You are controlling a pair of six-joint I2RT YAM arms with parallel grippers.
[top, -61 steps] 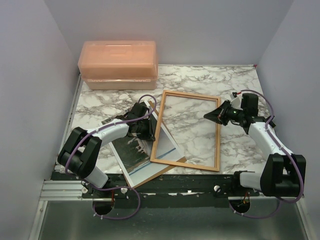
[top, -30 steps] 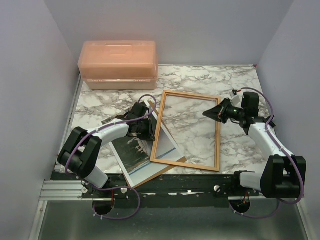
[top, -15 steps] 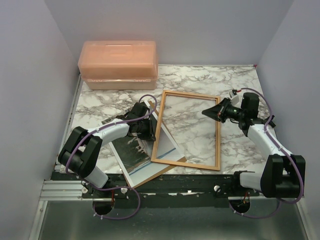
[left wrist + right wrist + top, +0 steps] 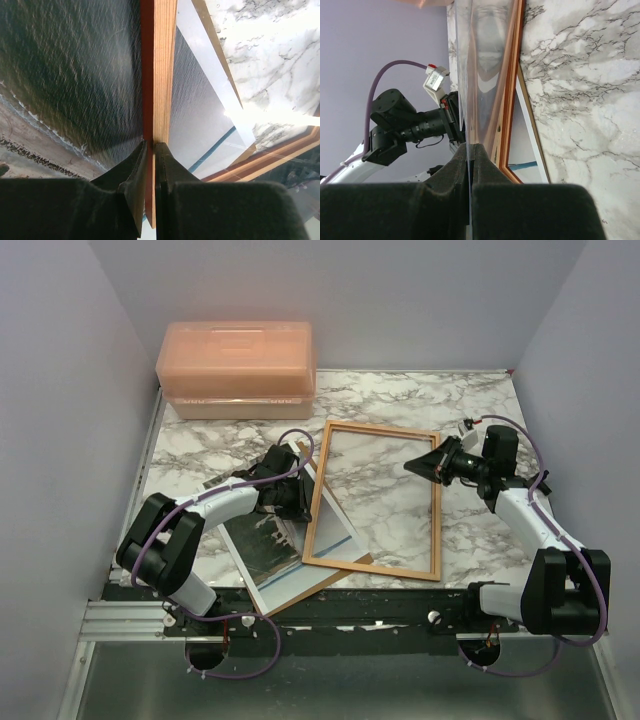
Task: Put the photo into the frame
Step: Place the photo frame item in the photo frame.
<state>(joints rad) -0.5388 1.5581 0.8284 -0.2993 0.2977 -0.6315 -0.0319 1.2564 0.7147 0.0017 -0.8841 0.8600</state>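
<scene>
While the left claw (image 4: 151,146) clamps the frame's (image 4: 370,570) left rail to steady it, the right claw (image 4: 469,146) pinches the clear sheet (image 4: 485,75), likely lifting it aside; the photo (image 4: 262,540) lies partly under that rail, near-left on the worktop (image 4: 470,410).

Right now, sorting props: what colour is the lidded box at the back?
The box is translucent peach-orange; clearest in the top external view.

Item count: 5 objs, 2 arms.
Counted: 1 frame (image 4: 370,570), 1 photo (image 4: 264,546), 1 clear sheet (image 4: 487,60), 1 brown backing board (image 4: 221,60), 1 orange plastic box (image 4: 237,368); arms tallied as left arm (image 4: 215,502) & right arm (image 4: 525,510).
</scene>
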